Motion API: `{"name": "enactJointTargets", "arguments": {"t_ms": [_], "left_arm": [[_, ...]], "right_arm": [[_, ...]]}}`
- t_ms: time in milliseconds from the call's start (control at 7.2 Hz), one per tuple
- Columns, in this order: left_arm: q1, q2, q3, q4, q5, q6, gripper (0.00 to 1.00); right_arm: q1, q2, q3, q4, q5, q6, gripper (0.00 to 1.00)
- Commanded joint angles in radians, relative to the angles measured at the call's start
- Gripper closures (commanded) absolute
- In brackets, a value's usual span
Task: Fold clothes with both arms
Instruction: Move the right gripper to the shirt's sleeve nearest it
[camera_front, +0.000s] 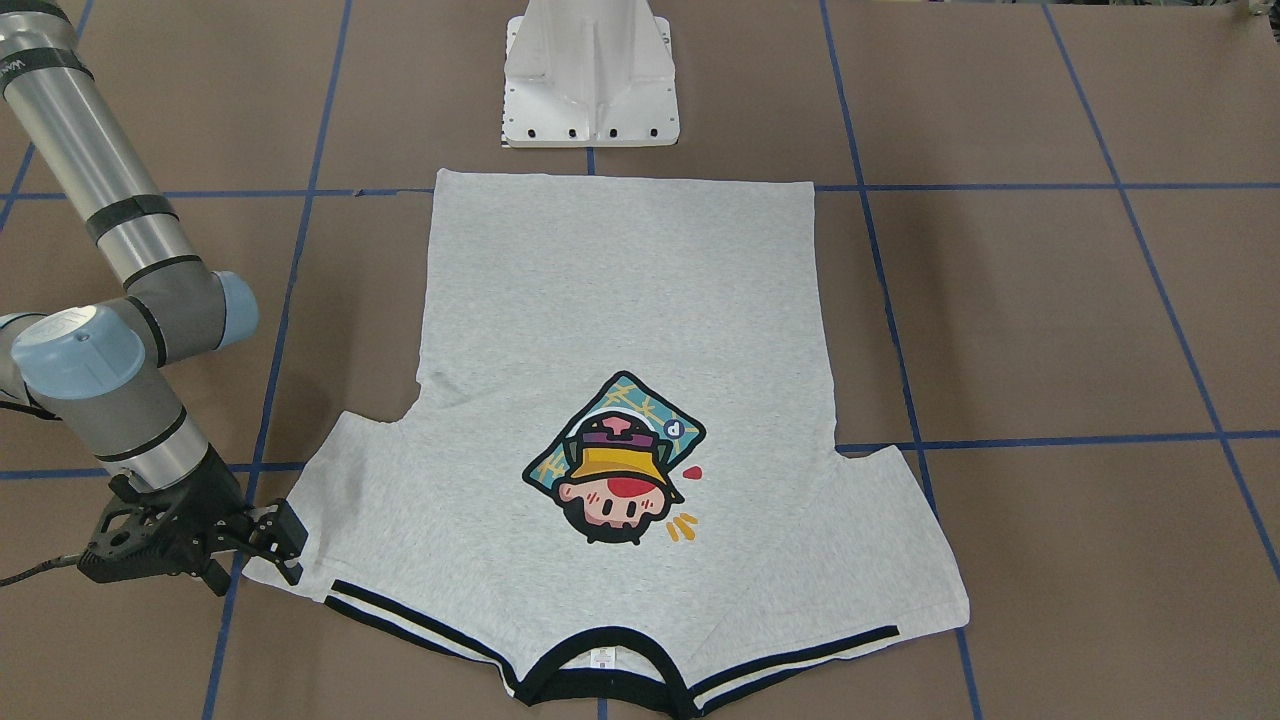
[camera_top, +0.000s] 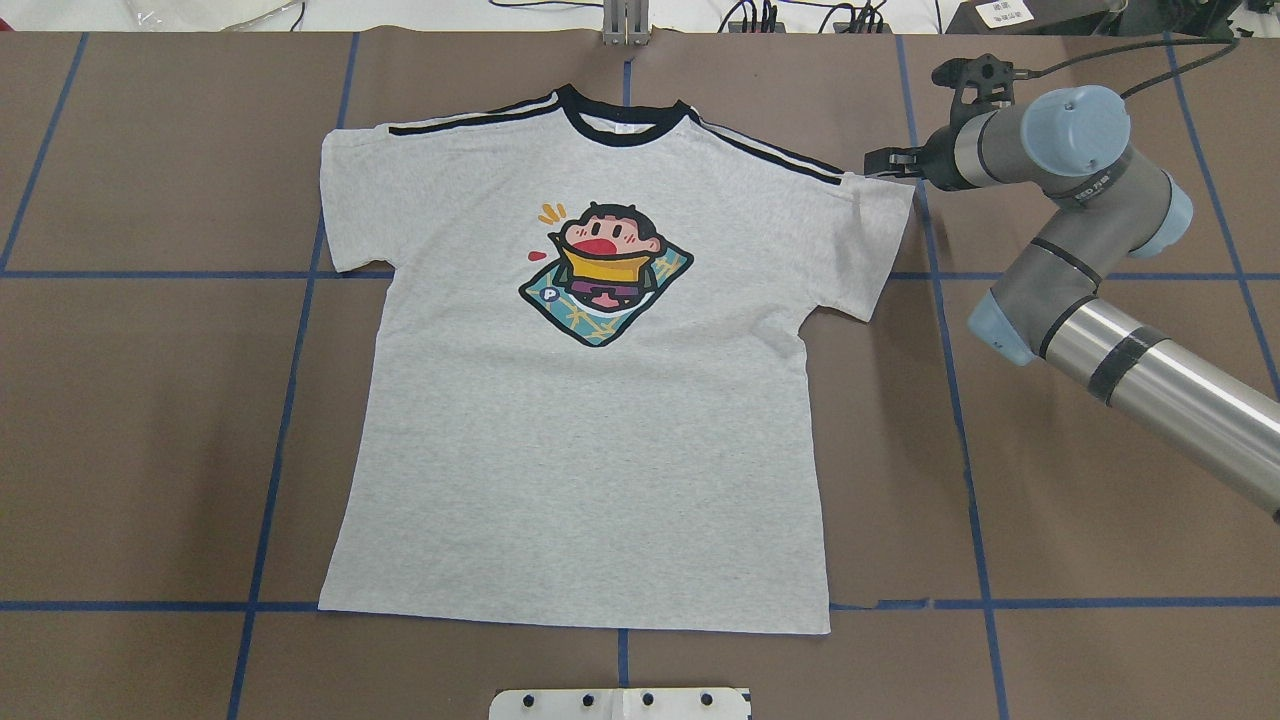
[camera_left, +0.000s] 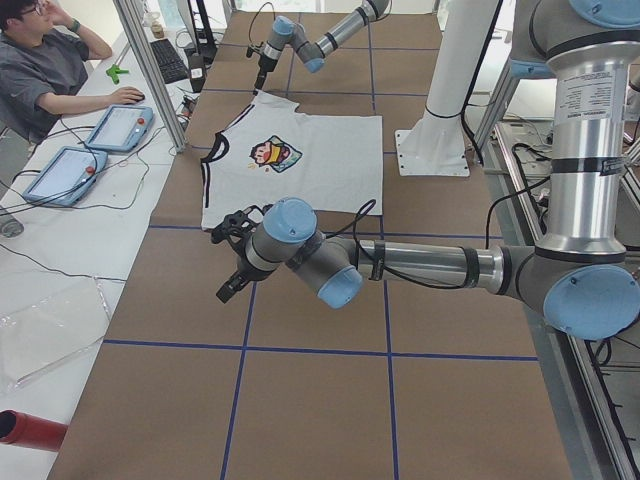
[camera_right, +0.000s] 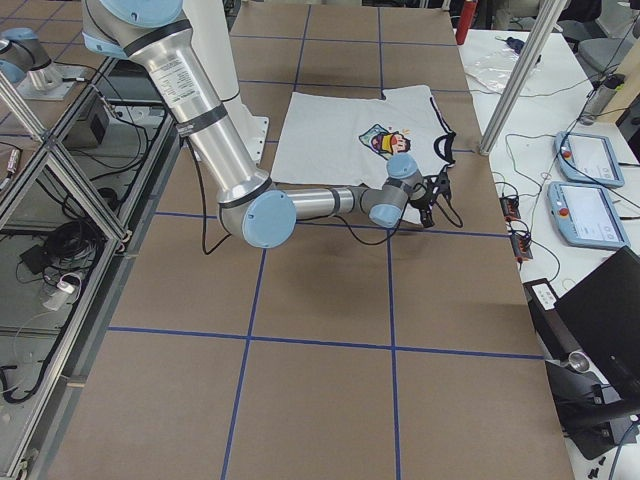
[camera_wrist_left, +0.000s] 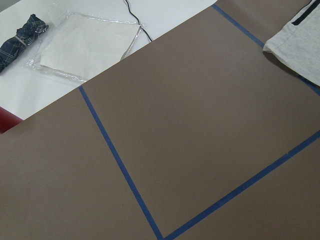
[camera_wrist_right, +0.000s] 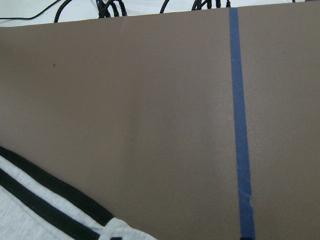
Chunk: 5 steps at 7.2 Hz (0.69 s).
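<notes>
- the shirt (camera_top: 590, 420) lies flat and face up on the table (camera_top: 1080, 420), with its collar (camera_top: 622, 128) on the far side and its hem toward the robot. no fold shows yet.
- the right sleeve (camera_top: 868, 235) is spread out. the right gripper (camera_front: 290, 550) sits low at its outer shoulder corner, just where the black stripes end.
- the right gripper's fingers look parted, with the cloth edge at or between them. whether they touch the cloth cannot be told, and the sleeve looks to lie flat.
- the left sleeve (camera_top: 350, 200) lies free. the left gripper (camera_left: 232, 258) hangs over bare table, well apart from it.
- the left gripper appears only in the side view, so whether its fingers are apart or together cannot be told. its wrist camera catches just that sleeve's tip in the corner of the frame.
- the step in hand looks like the opening grasp. the right arm is nearly set and the left arm is not yet at the shirt, so the task is barely begun.
- next, the right fingers would likely need to close on the sleeve corner and take both layers. the left gripper would need to travel to the matching corner of the left sleeve.
- a two-arm fold wants both grips level, so the cloth lifts evenly and the body does not drag or skew across the table.
</notes>
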Motion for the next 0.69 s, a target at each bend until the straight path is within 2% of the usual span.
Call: {"name": "enactJointTargets", "arguments": {"t_ms": [0,139,417,556], "left_arm": [[0.000,0.000,0.002,0.000,0.000,0.000,0.00],[0.000,0.000,0.002,0.000,0.000,0.000,0.00],[0.000,0.000,0.002,0.000,0.000,0.000,0.00],[0.000,0.000,0.002,0.000,0.000,0.000,0.00]], "right_arm": [[-0.003,-0.004,-0.009,0.001,-0.001,0.000,0.40],[-0.004,-0.007,-0.011,-0.001,-0.002,0.000,0.50],[-0.007,-0.007,-0.013,-0.001,-0.001,0.000,0.51],[-0.006,-0.007,-0.011,-0.001,-0.001,0.000,0.58]]}}
